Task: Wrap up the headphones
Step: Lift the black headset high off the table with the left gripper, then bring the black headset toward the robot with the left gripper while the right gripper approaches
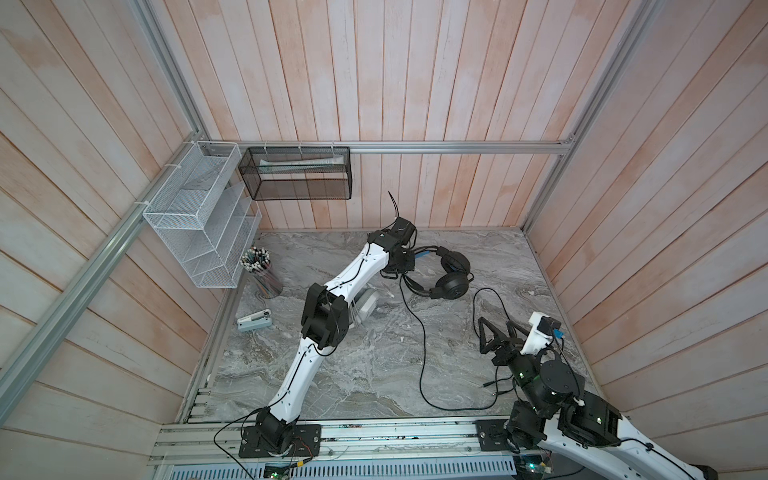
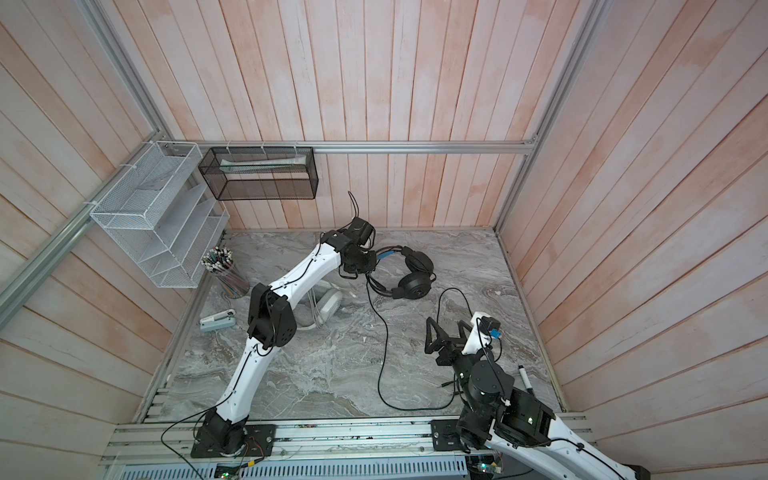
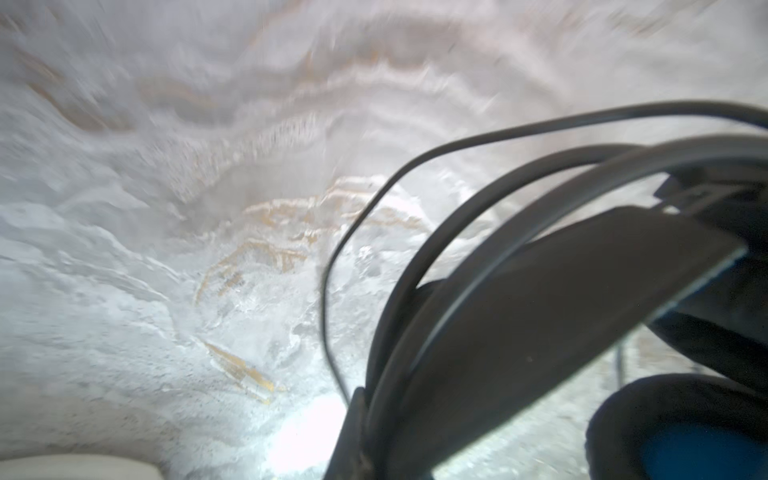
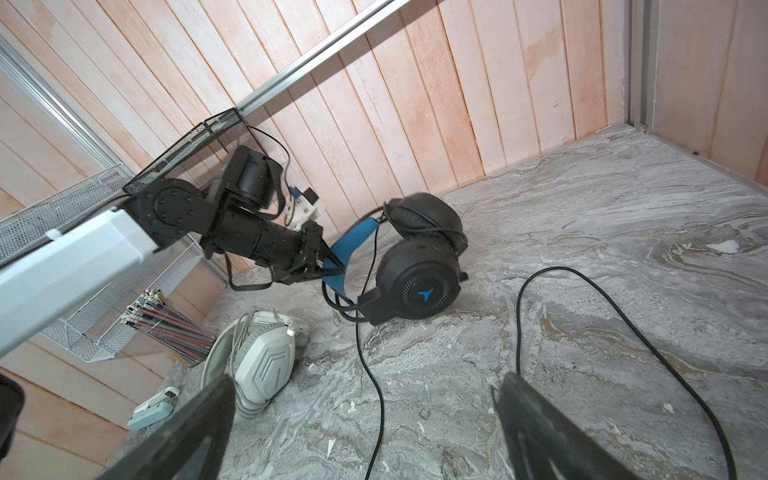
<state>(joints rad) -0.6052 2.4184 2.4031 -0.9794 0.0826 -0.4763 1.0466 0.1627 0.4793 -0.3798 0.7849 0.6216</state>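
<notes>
Roughly, one marble bench [image 1: 374,374] carries everything, and two arms work over it. The left arm [image 1: 357,274] stretches toward 12 o'clock. The right arm [image 1: 602,451] sits at about 4 o'clock.

Two baskets hang on the walls at 10 to 11 o'clock, one white wire basket [image 1: 195,216] and one black mesh basket [image 1: 297,174].

One headset lies on the bench, and the left arm is lifting another. The black headset [image 4: 419,286] is at about 1 o'clock, and the left fingers [image 4: 328,259] are clamped on its blue-lined headband. The white headset [image 4: 266,365] lies at about 8 o'clock from the black one, partly under the left arm in both top views.

The right fingers [image 4: 536,432] are spread wide and hold nothing.

One black cable [image 1: 422,353] trails from the black headset toward 6 o'clock, then loops back toward 3 o'clock.

One cup of pencils [image 1: 266,276] stands at 10 o'clock. One small pale device [image 1: 254,322] lies at 9 o'clock.
</notes>
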